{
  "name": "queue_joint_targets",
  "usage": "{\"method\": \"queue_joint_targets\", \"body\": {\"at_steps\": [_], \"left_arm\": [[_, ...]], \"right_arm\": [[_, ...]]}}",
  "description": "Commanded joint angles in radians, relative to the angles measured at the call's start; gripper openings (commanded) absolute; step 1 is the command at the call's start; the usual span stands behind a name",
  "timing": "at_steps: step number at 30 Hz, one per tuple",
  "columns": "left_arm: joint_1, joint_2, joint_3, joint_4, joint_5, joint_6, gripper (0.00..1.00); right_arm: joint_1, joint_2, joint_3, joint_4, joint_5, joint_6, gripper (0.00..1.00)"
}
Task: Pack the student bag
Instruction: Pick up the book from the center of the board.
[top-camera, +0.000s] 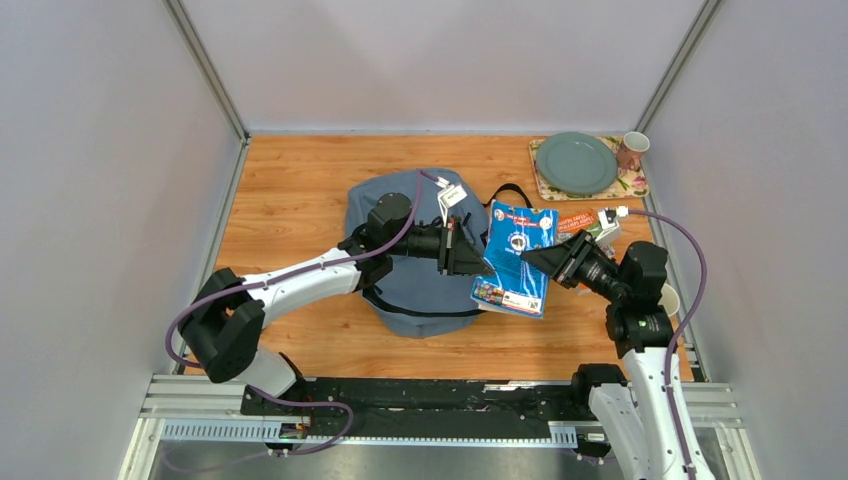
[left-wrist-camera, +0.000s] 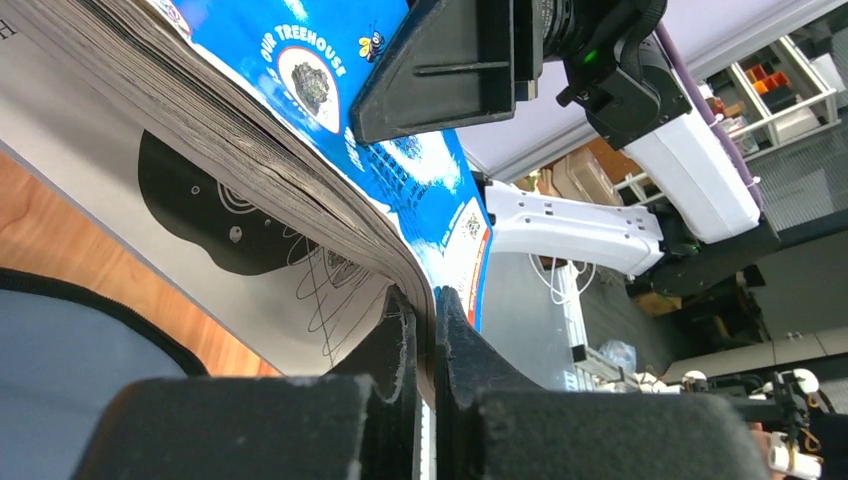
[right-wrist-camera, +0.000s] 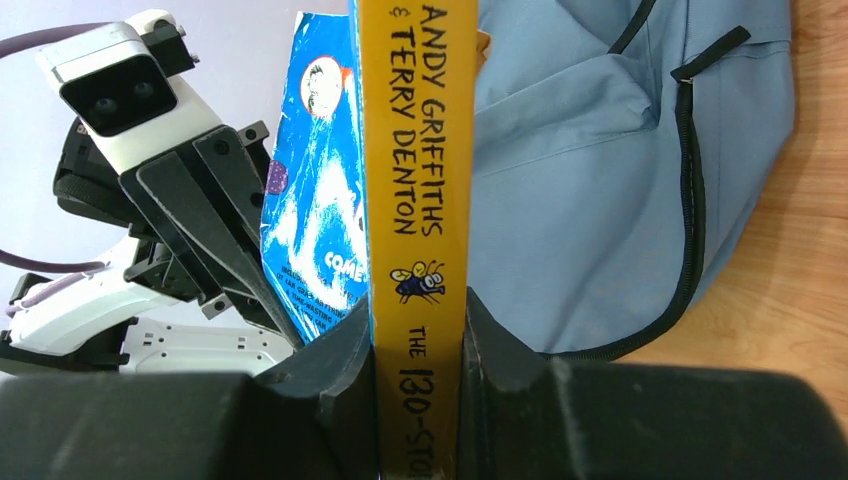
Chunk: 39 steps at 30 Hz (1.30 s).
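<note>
The student bag (top-camera: 410, 290), grey-blue with dark zips, lies flat mid-table; its fabric and a zip also show in the right wrist view (right-wrist-camera: 580, 200). A blue paperback book (top-camera: 515, 260) with a yellow spine (right-wrist-camera: 415, 150) hangs over the bag's right edge, held from both sides. My left gripper (left-wrist-camera: 428, 300) is shut on the book's page edge (left-wrist-camera: 300, 150), where the cover and pages bend into the jaws. It reaches in from the left (top-camera: 478, 255). My right gripper (right-wrist-camera: 418, 310) is shut across the spine and comes in from the right (top-camera: 528, 258).
At the back right a green plate (top-camera: 576, 163) rests on a floral placemat, with a mug (top-camera: 632, 150) beside it. A small orange-green pack (top-camera: 590, 222) lies right of the book. A white cup (top-camera: 668, 298) sits by the right arm. Walls enclose three sides.
</note>
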Motion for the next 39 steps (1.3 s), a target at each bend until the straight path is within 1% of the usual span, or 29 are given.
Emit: {"method": "queue_joint_targets", "body": {"at_steps": [1,2,3,4,5,6,8,10,12,13,17,18,19,21,25,29,31,32,35,36,39], "left_arm": [[-0.024,-0.023,0.005,0.173,0.013,0.002,0.13],[-0.021,-0.029,-0.002,0.158,-0.001,0.011,0.29],[-0.012,-0.038,-0.024,0.123,-0.042,0.02,0.53],[-0.005,-0.055,-0.037,0.104,-0.07,0.037,0.61],[0.001,-0.067,-0.053,0.086,-0.099,0.04,0.72],[0.017,-0.088,-0.085,0.063,-0.152,0.042,0.75],[0.039,-0.107,-0.125,0.069,-0.194,0.009,0.76],[0.073,-0.118,-0.18,0.132,-0.214,-0.053,0.76],[0.088,-0.115,-0.218,0.214,-0.212,-0.098,0.76],[0.102,-0.102,-0.225,0.242,-0.209,-0.139,0.76],[0.111,-0.046,-0.225,0.402,-0.163,-0.242,0.77],[0.111,-0.033,-0.222,0.484,-0.144,-0.267,0.77],[0.111,-0.007,-0.217,0.524,-0.131,-0.312,0.77],[0.111,0.028,-0.199,0.612,-0.102,-0.349,0.77],[0.111,0.066,-0.185,0.713,-0.074,-0.423,0.77],[0.111,0.094,-0.173,0.779,-0.041,-0.452,0.78],[0.111,0.117,-0.163,0.82,-0.027,-0.492,0.78],[0.111,0.123,-0.16,0.872,-0.021,-0.507,0.78],[0.11,0.158,-0.131,0.958,0.016,-0.567,0.78],[0.108,0.174,-0.119,0.972,0.031,-0.581,0.78],[0.108,0.195,-0.108,0.994,0.051,-0.606,0.78]], "right_arm": [[0.014,-0.012,-0.014,0.091,-0.088,0.078,0.0],[0.016,-0.016,-0.016,0.095,-0.084,0.084,0.0],[0.014,-0.019,-0.017,0.101,-0.082,0.09,0.0],[0.014,-0.027,-0.017,0.113,-0.081,0.106,0.0],[0.016,-0.03,-0.016,0.117,-0.082,0.112,0.0],[0.014,-0.036,-0.017,0.124,-0.084,0.124,0.0],[0.016,-0.048,-0.02,0.167,-0.094,0.168,0.0],[0.016,-0.053,-0.035,0.237,-0.12,0.211,0.0],[0.016,-0.05,-0.057,0.317,-0.153,0.296,0.0],[0.017,-0.048,-0.065,0.381,-0.16,0.323,0.0],[0.016,-0.048,-0.08,0.44,-0.18,0.386,0.0],[0.017,-0.05,-0.08,0.446,-0.188,0.397,0.0],[0.016,-0.05,-0.08,0.452,-0.191,0.402,0.0],[0.017,-0.047,-0.083,0.462,-0.205,0.408,0.0],[0.016,-0.039,-0.095,0.511,-0.219,0.439,0.0],[0.019,-0.007,-0.088,0.537,-0.248,0.445,0.0],[0.019,0.017,-0.08,0.543,-0.274,0.442,0.0],[0.017,0.024,-0.075,0.54,-0.278,0.431,0.0],[0.024,0.047,-0.052,0.523,-0.3,0.39,0.0],[0.028,0.054,-0.033,0.487,-0.306,0.37,0.0],[0.042,0.094,-0.005,0.453,-0.335,0.318,0.0]]}}
